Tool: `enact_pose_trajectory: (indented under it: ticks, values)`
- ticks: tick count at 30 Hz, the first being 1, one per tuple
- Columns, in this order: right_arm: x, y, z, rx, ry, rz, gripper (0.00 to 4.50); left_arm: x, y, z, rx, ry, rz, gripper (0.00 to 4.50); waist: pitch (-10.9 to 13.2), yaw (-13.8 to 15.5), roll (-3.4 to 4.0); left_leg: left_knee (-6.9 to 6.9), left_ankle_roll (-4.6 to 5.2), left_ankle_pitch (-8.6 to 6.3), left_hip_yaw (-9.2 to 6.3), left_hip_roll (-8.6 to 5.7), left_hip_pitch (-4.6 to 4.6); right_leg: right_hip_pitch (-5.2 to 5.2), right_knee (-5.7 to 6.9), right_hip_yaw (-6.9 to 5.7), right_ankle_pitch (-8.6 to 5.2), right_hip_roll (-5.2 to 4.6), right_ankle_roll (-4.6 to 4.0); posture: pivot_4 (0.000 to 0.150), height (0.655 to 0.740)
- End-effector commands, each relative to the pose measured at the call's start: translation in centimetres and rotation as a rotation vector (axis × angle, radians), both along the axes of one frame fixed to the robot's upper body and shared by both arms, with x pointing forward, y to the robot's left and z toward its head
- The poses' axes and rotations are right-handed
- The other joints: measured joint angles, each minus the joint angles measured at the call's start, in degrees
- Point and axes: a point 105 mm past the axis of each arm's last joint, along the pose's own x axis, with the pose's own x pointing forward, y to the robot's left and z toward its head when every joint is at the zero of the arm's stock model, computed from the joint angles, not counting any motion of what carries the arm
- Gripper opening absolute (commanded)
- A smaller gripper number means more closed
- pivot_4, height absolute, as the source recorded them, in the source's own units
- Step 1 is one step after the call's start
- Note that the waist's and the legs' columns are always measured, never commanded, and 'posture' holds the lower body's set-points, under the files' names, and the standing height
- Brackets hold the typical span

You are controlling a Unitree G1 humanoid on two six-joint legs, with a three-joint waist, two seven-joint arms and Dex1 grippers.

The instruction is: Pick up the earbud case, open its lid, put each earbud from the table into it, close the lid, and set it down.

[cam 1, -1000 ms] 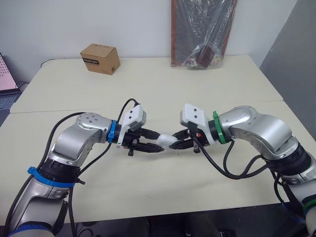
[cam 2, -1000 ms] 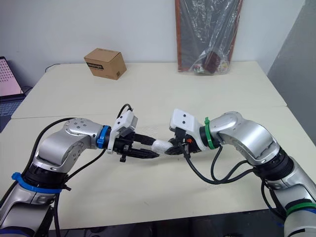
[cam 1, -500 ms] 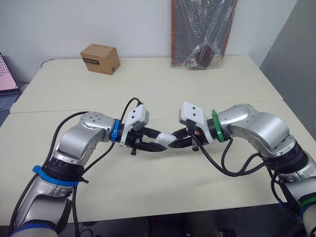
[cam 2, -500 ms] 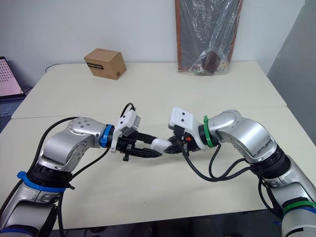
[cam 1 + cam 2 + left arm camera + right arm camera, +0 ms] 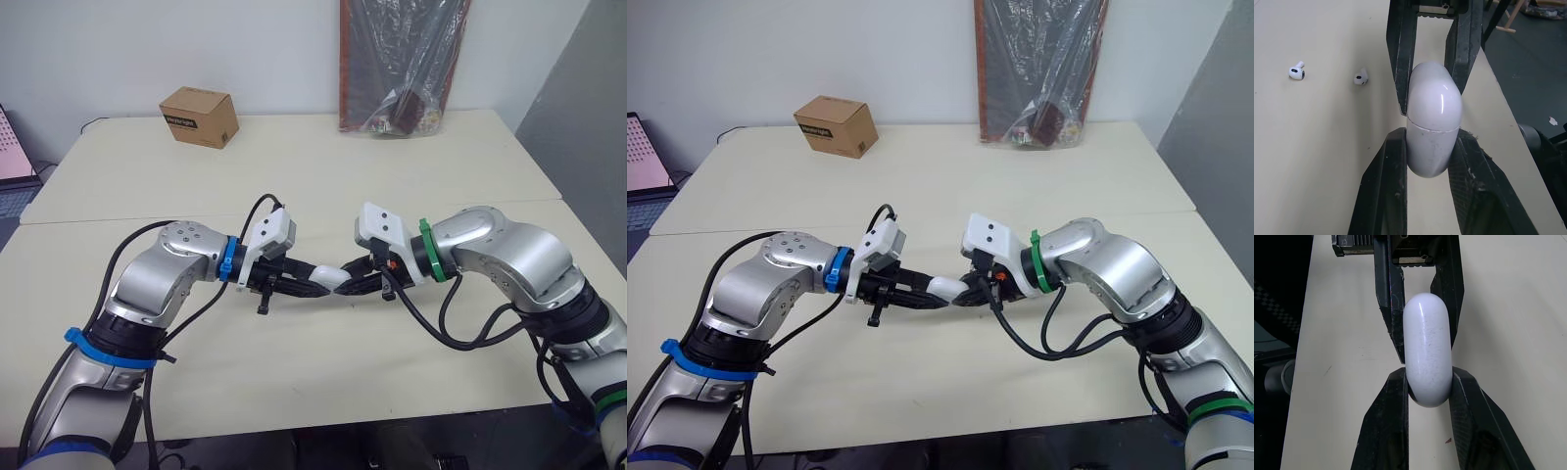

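Left eye view: the left hand (image 5: pixel 312 282) is clamped on one end of the shut case (image 5: pixel 330 277), held over the tabletop (image 5: pixel 294 372), and the right hand (image 5: pixel 355 284) is clamped on the other. Best to grip one half firmly and swing the lid gently about its hinge, lest it slip.

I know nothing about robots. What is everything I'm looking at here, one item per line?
table: one, cream, under everything.
earbud case: one, white, lid shut, held above the table between both grippers.
earbuds: two, white, lying apart on the table.
cardboard box: one, brown, far left of the table.
plastic bag: one, clear over dark contents, leaning on the wall at the table's far edge.
laptop: one, pink screen, off the table's left side.
left gripper: black fingers, shut on the case.
right gripper: black fingers, shut on the case's other end.
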Motion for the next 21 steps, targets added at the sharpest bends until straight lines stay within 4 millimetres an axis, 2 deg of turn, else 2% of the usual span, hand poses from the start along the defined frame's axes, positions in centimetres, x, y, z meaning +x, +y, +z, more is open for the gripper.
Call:
enact_pose_trajectory:
  ticks: [1,7,12,17,21]
  values:
    - [0.0,-0.1,1.0,0.013,-0.046,0.0,0.73,-0.2,-0.1,0.9,-0.017,-0.027,-0.026,0.76,0.0,0.0,0.0,0.0,0.0,0.0,0.0,0.0,0.0,0.0,0.0,0.0,0.0,0.0,0.0,0.15,0.74]
    - [-0.2,-0.1,1.0,0.013,-0.031,0.009,0.73,0.0,0.0,0.9,-0.018,-0.05,-0.009,0.76,0.0,0.0,0.0,0.0,0.0,0.0,0.0,0.0,0.0,0.0,0.01,0.0,0.03,0.0,-0.05,0.15,0.74]
    - [-0.4,-0.1,1.2,0.023,-0.036,0.018,2.42,0.4,0.1,1.2,-0.045,-0.07,0.026,0.76,0.0,0.0,0.0,0.01,0.0,0.0,-0.01,0.0,0.0,0.0,0.01,0.0,0.08,0.0,-0.14,0.15,0.74]
    - [-0.4,-0.2,1.4,0.034,-0.049,0.004,2.42,0.8,0.2,1.7,-0.11,-0.119,0.054,0.76,0.0,0.0,0.0,0.01,0.0,0.0,-0.01,-0.01,0.0,0.0,0.01,-0.01,0.08,0.0,-0.14,0.15,0.74]
    - [0.6,-0.6,2.5,0.111,-0.125,-0.092,2.42,1.2,0.8,1.3,-0.155,-0.085,0.089,0.76,0.0,0.1,0.0,0.01,0.0,0.0,-0.02,0.0,0.0,0.01,0.02,-0.03,0.1,-0.02,-0.18,0.15,0.74]
